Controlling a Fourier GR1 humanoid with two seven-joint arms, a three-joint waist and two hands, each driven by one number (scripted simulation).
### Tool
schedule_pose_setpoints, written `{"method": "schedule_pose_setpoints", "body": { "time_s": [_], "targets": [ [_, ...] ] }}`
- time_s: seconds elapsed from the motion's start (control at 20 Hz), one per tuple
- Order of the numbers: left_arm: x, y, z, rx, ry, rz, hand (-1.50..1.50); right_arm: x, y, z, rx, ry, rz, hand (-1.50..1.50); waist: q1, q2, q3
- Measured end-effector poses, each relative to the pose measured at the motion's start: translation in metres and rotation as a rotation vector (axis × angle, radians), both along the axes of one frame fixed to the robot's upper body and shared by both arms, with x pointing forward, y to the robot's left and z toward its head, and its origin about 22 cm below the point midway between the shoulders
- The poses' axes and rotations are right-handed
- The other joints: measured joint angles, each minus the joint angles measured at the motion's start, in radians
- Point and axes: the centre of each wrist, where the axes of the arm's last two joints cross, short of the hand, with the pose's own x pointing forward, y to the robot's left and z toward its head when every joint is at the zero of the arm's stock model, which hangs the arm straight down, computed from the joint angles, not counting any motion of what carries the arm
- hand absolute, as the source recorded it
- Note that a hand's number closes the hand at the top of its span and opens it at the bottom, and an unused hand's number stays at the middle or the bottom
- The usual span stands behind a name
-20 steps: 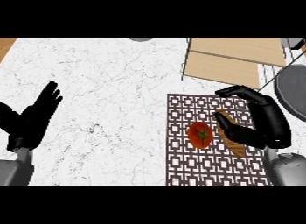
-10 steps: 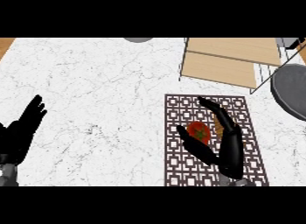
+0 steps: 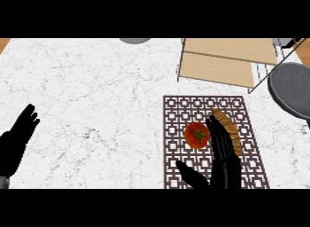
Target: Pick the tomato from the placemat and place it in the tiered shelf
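A red tomato (image 3: 197, 135) with a green stem lies on the brown lattice placemat (image 3: 184, 111) at the counter's right. My right hand (image 3: 224, 153) reaches up from the lower edge, its straight fingers lying along the tomato's right side and over a tan elongated item (image 3: 226, 126); the thumb sticks out low to the left, apart from the tomato. The hand is open. The wooden tiered shelf (image 3: 226, 62) stands at the far right. My left hand (image 3: 13, 144) rests open at the lower left edge, fingers up.
A dark grey pan (image 3: 300, 93) sits right of the placemat, its handle running down the right edge. A grey round object (image 3: 135, 40) peeks in at the top edge. White marble counter (image 3: 92, 97) spreads between my hands.
My right hand has dropped lower and straightened, its fingers now alongside the tomato instead of arched over it. My left hand has sunk toward the lower left corner. The view has shifted slightly to the right.
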Motion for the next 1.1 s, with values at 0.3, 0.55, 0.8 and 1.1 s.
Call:
{"method": "schedule_pose_setpoints", "body": {
  "time_s": [0.3,0.55,0.8,1.1],
  "targets": [
    [0.001,-0.003,0.003,0.005,-0.008,-0.005,0.0,-0.01,-0.005,0.009,-0.253,0.275,-0.02,-1.5,0.004,0.003,-0.001],
    [0.005,-0.002,0.007,-0.001,-0.011,-0.019,0.0,-0.006,0.013,0.038,-0.451,0.463,-0.042,-1.5,0.015,0.006,0.001],
    [0.006,-0.003,0.001,-0.004,-0.015,-0.021,0.0,0.005,0.031,0.073,-0.589,0.571,-0.087,-1.5,0.022,0.009,0.005],
    [0.015,-0.001,0.003,-0.007,-0.011,-0.023,0.0,0.025,0.039,0.084,-0.641,0.609,-0.084,-1.5,0.023,0.01,0.007]
  ]
}}
